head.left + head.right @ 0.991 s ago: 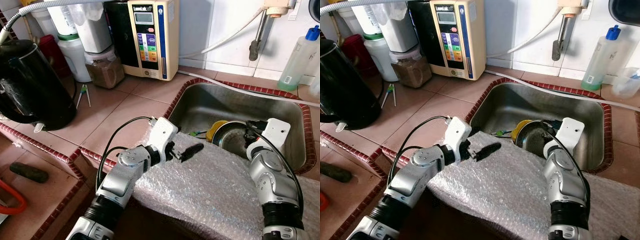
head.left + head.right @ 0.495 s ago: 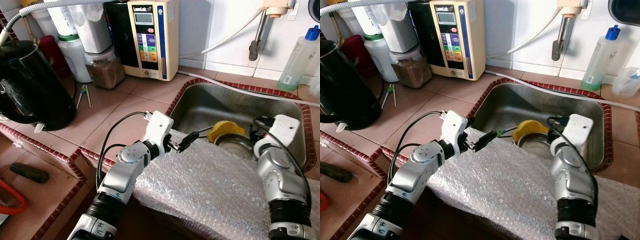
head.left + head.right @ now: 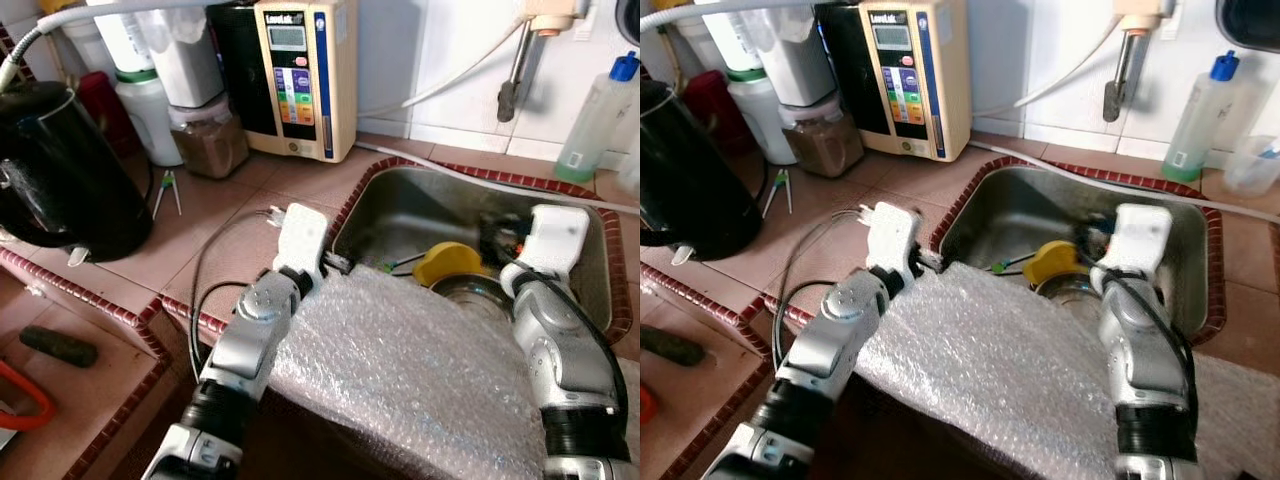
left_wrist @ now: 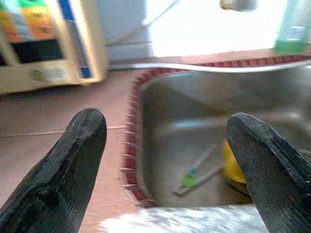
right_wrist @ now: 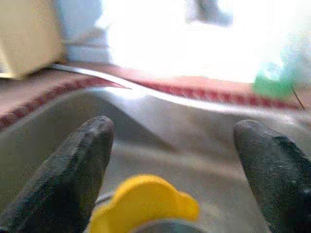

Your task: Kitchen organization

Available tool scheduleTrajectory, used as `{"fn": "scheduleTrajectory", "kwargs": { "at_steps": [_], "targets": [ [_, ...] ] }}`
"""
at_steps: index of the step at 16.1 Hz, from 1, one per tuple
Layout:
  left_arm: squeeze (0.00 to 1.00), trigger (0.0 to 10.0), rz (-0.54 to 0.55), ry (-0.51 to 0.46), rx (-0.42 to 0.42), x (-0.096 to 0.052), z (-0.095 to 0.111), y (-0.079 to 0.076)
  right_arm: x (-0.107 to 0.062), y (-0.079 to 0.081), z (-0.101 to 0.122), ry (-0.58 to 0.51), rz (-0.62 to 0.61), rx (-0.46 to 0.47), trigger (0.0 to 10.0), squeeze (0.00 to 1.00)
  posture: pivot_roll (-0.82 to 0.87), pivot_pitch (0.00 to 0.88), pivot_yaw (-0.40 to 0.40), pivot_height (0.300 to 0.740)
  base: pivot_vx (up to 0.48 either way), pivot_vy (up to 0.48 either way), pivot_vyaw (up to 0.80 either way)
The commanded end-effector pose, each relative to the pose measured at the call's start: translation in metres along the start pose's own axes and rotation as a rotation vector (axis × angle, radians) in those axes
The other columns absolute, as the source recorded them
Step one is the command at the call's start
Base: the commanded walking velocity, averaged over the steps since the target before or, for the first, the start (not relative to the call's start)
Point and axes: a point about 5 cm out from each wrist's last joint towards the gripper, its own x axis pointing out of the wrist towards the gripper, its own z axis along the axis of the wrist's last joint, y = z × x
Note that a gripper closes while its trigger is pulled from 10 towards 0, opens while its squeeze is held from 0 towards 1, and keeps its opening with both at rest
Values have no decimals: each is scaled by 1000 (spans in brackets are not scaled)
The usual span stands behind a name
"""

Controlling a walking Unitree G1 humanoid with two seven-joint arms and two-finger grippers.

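yellow lid (image 5: 141, 204) blurred, cut by edge, kettle (image 3: 60, 170) cropped

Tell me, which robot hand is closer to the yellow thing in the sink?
The right gripper. Its open fingers hover just above the yellow thing in the sink. The left gripper is open at the sink's near-left rim, farther off.

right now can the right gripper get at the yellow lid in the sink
Probably yes. The right gripper is open over the sink, and the yellow lid lies just below and between its fingers. Nothing sits between them; the bubble wrap lies on the near edge, clear of the lid.
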Motion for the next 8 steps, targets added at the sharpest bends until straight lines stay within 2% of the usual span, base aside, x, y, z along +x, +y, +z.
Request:
{"fn": "scheduleTrajectory", "kwargs": {
  "at_steps": [1, 2, 4, 6, 7, 8],
  "targets": [
    [0, 10000, 61, -39, 38, -2, 5, 6, -8, 14, 6, -25, 93, -8, 10000, 1000, -243, 3, 114, 740, 0, 0, 0],
    [0, 10000, 81, -54, 62, -4, 8, 7, -12, 20, 5, -20, 145, 0, 10000, 1000, -242, 2, 113, 740, 0, 0, 0],
    [0, 10000, 87, -53, 113, -11, 8, 14, -24, 29, 1, -21, 224, -54, 10000, 1000, -236, 0, 113, 740, 0, 0, 0],
    [0, 10000, 140, -49, 136, -21, 9, 27, -32, 26, 5, -66, 233, -47, 10000, 1000, -222, 0, 115, 740, 0, 0, 0],
    [0, 10000, 216, 19, 59, -27, 0, 38, -36, 23, 10, -100, 210, -47, 10000, 1000, -218, 0, 117, 740, 0, 0, 0],
    [0, 10000, 223, 34, 22, -28, -3, 40, -37, 22, 11, -106, 204, -46, 10000, 1000, -218, 0, 117, 740, 0, 0, 0]
  ]
}}
